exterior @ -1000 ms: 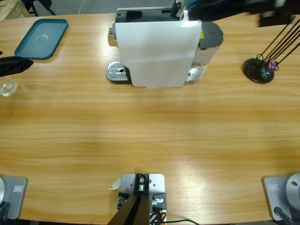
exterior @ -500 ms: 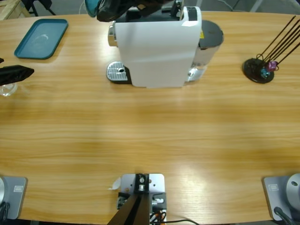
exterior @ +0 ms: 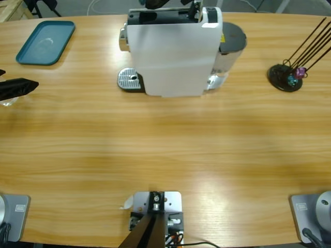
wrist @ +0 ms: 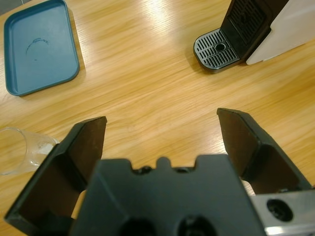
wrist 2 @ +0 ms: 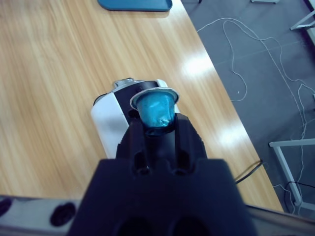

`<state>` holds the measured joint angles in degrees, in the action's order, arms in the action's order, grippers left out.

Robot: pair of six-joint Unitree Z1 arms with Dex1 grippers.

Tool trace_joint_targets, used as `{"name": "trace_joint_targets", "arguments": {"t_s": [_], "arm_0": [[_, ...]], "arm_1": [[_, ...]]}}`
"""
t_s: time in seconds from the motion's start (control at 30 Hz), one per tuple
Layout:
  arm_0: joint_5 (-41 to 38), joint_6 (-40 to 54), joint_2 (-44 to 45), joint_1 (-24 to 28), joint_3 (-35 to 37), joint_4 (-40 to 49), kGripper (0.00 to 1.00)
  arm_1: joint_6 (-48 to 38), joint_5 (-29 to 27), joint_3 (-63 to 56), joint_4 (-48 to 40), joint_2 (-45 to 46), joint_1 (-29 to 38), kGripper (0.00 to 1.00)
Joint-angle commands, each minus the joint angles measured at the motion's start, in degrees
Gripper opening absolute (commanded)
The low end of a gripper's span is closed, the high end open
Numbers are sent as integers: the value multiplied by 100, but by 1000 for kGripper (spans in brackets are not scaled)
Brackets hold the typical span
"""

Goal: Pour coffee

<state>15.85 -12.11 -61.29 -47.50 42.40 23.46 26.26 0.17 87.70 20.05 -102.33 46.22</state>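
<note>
My right gripper (wrist 2: 155,130) is shut on a small blue capsule (wrist 2: 154,109) with a silver rim, held above the top of the white coffee machine (wrist 2: 112,124). In the high view the machine (exterior: 173,51) stands at the back middle, its round drip tray (exterior: 129,79) bare, and only a dark bit of that arm shows at the top edge. My left gripper (wrist: 162,129) is open over bare wood, also seen at the far left edge as the black gripper (exterior: 27,86). A clear glass (wrist: 23,155) stands just beside its left jaw. I see no coffee in the glass (exterior: 7,98).
A teal tray (exterior: 45,41) lies at the back left corner. A black capsule stand (exterior: 284,77) with thin rods, holding a blue and a purple capsule, sits at the right. Wide bare wood stretches in front of the machine.
The right arm with the capsule swept from the top right across the machine to its top left, then drew back to the top edge. The left gripper shifted slightly.
</note>
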Motion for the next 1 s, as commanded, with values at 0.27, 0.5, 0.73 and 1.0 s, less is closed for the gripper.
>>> {"name": "trace_joint_targets", "arguments": {"t_s": [0.27,0.5,0.73,1.0], "arm_0": [[5,-11,-18,-40,-320,-220,973],[5,-20,-25,-40,-329,-228,973],[14,-28,-24,-40,-354,-228,973],[14,-43,-24,-40,-373,-260,973]], "arm_1": [[29,269,-200,-63,-386,15,94],[20,385,-357,-84,-441,19,94],[2,296,-297,-188,-557,8,94],[11,327,-453,-177,-467,-225,94]]}}
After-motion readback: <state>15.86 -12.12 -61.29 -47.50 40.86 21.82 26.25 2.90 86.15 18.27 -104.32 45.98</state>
